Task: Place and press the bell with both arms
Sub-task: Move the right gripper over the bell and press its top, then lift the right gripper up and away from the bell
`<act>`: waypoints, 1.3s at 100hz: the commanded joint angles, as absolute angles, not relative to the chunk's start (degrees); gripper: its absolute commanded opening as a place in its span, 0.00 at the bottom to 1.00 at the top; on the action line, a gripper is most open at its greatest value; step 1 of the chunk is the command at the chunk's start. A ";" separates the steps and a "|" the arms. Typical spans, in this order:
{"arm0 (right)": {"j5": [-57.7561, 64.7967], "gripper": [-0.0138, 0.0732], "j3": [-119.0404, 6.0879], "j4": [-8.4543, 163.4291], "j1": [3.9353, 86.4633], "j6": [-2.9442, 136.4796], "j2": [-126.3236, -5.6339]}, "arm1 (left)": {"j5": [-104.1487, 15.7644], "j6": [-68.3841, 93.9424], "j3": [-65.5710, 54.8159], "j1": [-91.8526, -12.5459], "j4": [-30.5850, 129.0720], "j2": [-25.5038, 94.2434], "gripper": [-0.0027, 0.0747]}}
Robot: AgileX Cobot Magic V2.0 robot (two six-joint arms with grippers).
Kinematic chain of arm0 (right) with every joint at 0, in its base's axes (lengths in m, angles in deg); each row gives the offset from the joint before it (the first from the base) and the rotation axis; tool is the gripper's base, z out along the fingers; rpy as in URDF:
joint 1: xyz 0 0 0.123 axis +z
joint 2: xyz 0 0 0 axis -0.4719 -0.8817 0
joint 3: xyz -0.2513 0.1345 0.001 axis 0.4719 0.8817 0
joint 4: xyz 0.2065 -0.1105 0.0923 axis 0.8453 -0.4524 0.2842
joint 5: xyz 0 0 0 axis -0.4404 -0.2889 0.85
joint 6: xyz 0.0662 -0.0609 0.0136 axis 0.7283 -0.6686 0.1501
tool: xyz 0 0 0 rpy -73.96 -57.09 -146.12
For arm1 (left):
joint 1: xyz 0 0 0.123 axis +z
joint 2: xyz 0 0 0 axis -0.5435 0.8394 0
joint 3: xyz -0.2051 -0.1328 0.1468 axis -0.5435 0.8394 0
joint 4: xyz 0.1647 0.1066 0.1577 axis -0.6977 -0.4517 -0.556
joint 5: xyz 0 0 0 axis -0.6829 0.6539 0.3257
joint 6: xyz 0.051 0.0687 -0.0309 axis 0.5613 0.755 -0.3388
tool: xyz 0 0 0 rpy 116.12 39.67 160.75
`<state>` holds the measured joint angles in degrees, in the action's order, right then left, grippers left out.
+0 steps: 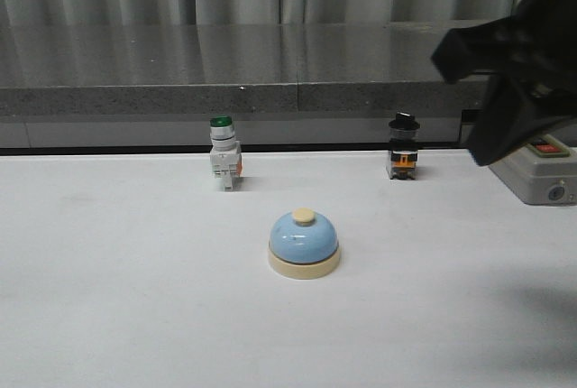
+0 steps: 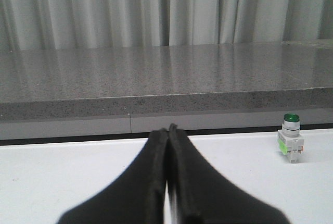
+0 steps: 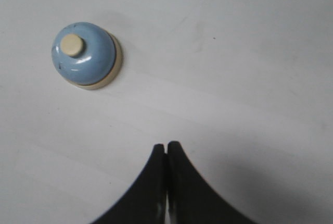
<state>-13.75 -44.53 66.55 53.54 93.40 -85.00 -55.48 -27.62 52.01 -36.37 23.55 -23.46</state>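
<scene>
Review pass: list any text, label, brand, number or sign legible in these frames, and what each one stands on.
No readable text in any view.
Green-capped white push-button switch: a green patch on its side, too small to read.
Grey box with a red button: no legible marking.
Light-blue dome-shaped bell with cream knob: plain, no lettering.

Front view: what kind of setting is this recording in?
Probably a lab test bench: a plain white table against a grey stone-look ledge with curtains behind, laid out with a bell, a green-capped switch and a grey button box.
</scene>
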 commanded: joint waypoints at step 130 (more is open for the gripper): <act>-14.82 0.09 -69.85 67.07 63.35 92.97 -113.98 | -60.68 -28.21 54.50 -36.31 23.53 -25.20 0.01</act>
